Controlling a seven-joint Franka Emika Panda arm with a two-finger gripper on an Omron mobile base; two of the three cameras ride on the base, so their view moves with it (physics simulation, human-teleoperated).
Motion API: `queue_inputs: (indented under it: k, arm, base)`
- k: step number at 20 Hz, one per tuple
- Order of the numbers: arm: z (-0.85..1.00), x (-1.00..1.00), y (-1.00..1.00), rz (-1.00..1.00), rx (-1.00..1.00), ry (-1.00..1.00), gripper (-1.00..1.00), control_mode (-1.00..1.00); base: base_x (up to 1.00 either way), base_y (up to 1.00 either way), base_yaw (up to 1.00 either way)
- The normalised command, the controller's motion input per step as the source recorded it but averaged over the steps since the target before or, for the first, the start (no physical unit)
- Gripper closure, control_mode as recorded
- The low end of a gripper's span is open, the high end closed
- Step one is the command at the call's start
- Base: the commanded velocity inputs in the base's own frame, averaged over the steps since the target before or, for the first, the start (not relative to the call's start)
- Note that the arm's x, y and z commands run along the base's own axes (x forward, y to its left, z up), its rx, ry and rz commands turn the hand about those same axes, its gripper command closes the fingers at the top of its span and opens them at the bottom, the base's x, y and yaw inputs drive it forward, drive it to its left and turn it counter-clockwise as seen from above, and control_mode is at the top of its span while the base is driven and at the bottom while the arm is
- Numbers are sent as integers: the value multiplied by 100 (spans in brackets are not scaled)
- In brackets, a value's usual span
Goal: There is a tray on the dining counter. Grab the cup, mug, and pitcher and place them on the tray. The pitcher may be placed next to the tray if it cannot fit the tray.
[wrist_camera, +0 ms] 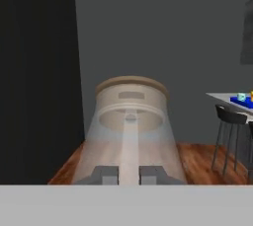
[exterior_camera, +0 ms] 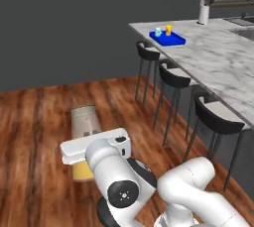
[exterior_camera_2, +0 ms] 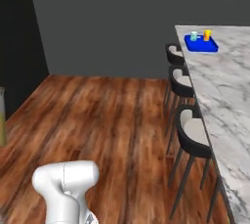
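The pitcher [wrist_camera: 130, 131], a clear glass carafe with a cork-brown lid [wrist_camera: 131, 86] and orange liquid, is carried between the nearly shut fingers of the gripper [wrist_camera: 129, 174], above the wooden floor [exterior_camera: 44, 112] and well apart from the dining counter [exterior_camera: 223, 57]. Glass and liquid likely make it heavy, slippery and breakable, so the hold should stay firm and the carafe upright. On the blue tray [exterior_camera: 174, 41] stand the mug [exterior_camera: 158, 32] and the cup [exterior_camera: 168, 29].
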Motion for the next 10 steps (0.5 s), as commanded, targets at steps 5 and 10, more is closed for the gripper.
queue_inputs:
  k: [5, 10]
  arm:
    - [0, 0, 0, 0, 0, 0, 100, 100]
    - [0, 0, 0, 0, 0, 0, 100, 100]
  base:
    - [100, 80, -19]
    - [100, 73, -42]
